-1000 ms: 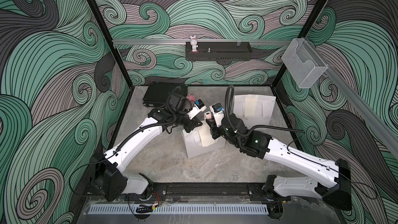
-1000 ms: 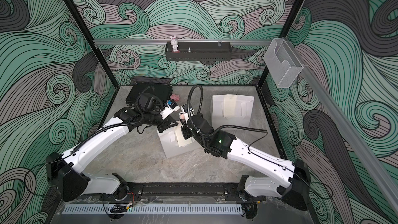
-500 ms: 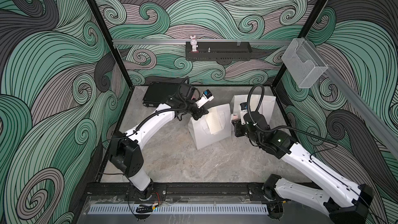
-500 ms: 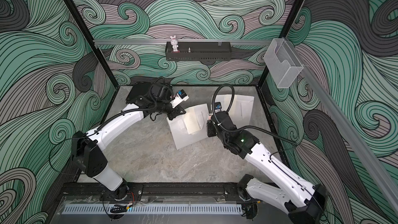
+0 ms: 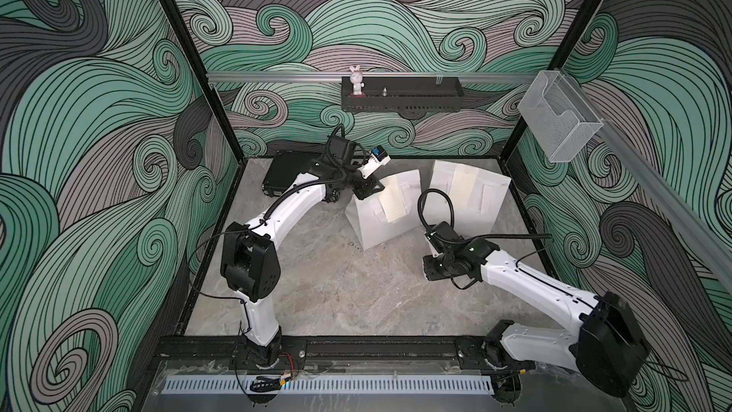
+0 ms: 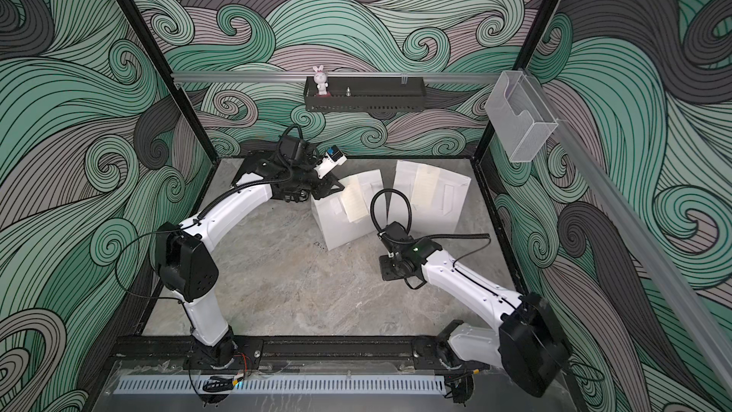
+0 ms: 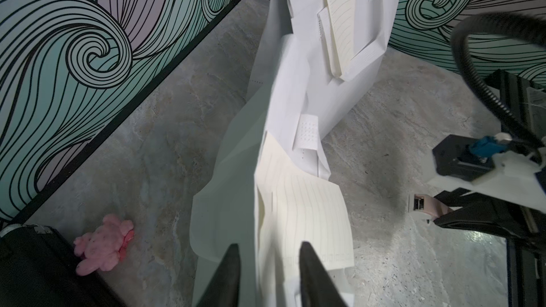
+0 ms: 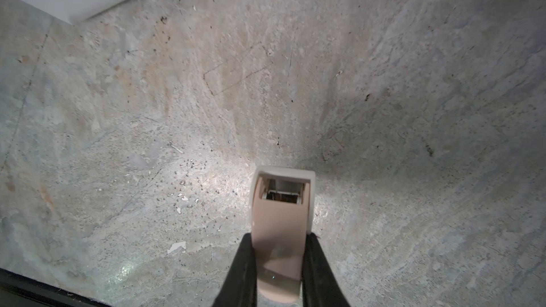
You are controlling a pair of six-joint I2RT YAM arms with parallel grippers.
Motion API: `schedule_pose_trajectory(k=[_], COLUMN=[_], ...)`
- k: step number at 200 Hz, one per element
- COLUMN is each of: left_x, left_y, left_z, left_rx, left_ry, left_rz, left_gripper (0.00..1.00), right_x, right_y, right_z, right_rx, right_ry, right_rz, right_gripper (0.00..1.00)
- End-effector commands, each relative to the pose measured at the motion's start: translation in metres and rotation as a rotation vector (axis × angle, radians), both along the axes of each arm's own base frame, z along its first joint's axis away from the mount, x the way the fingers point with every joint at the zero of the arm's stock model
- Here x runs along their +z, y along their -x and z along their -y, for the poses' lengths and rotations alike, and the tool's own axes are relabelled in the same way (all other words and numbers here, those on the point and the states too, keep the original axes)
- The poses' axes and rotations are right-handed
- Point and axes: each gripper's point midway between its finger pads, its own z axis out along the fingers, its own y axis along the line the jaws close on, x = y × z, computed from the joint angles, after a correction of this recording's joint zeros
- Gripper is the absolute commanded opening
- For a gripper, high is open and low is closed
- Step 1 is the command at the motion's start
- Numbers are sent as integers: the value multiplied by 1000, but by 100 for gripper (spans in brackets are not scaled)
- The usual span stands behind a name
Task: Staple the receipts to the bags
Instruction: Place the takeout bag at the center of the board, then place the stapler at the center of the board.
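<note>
Two arms bent – left gripper [image 7: 268, 246] astride bag [image 7: 230, 178] edge, right gripper [image 8: 279, 239] pinching stapler [image 8: 280, 211].

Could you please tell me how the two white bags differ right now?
The middle bag has its top edge rumpled between the parted jaws of the left pincer; the back bag stands upright near the right wall, untouched. Both are white and bear a cream receipt.

The left arm [image 5: 293, 208] and right arm [image 5: 530, 283] wear glossy white curved shells between boxy matte-black joint housings [image 5: 247, 267], with a ribbed black cable loop [image 5: 419, 210] at each wrist, a tiny green light [image 5: 470, 249] on the right forearm, and slim black tapered fingers [image 7: 230, 276] at the tips.
</note>
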Motion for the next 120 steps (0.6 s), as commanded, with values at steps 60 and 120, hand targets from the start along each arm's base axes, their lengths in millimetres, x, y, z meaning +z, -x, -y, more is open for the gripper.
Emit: schedule_pose_trajectory(k=[60,120], left_x=[76,49], left_y=[30,65], left_z=[-47,-161], left_rx=[219,722], left_ry=[75,-52], left_rz=[110,179], left_gripper=[82,92], right_x=[-28,28], right_y=[-12,-44], right_z=[-16,5], right_rx=[17,-45], right_ry=[4,40], right_rz=[-78,208], right_gripper=[30,60])
